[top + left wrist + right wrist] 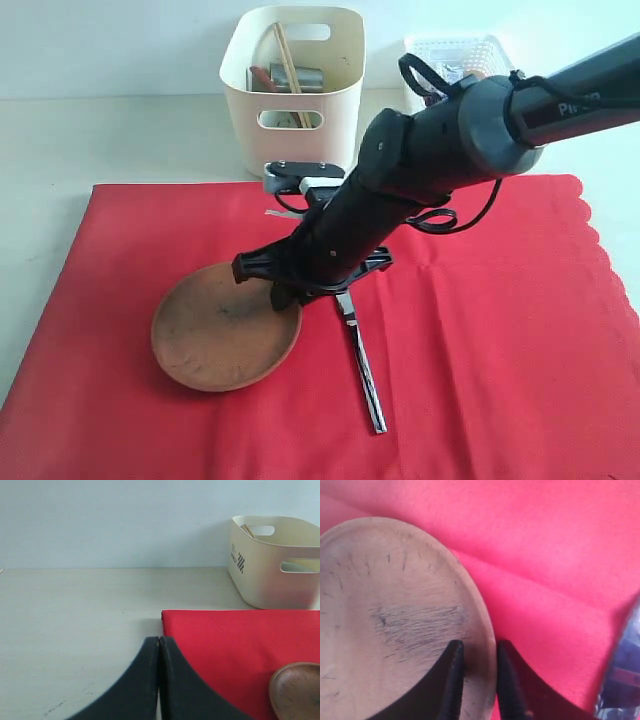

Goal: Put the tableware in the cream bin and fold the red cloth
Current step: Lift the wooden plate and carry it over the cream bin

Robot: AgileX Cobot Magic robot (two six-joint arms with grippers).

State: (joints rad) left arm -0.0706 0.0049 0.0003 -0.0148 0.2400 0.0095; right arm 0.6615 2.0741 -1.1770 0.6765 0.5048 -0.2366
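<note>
The round brown plate [225, 335] [395, 605] lies on the red cloth [480, 330] [545, 555], which is spread flat. My right gripper [287, 298] [480, 652] is part open around the plate's right rim, one finger inside the rim and one outside. The silver knife [362, 365] [625, 675] lies on the cloth just right of the plate. The cream bin [250, 120] [270, 575] stands behind the cloth with the wooden chopsticks [288, 62] and other tableware inside. My left gripper [159, 640] is shut and empty over bare table beside the cloth's corner [167, 615].
A white lattice basket [455, 55] stands to the right of the cream bin. The right arm [450, 140] crosses over the cloth's middle. Pale table [75, 610] extends left of the cloth.
</note>
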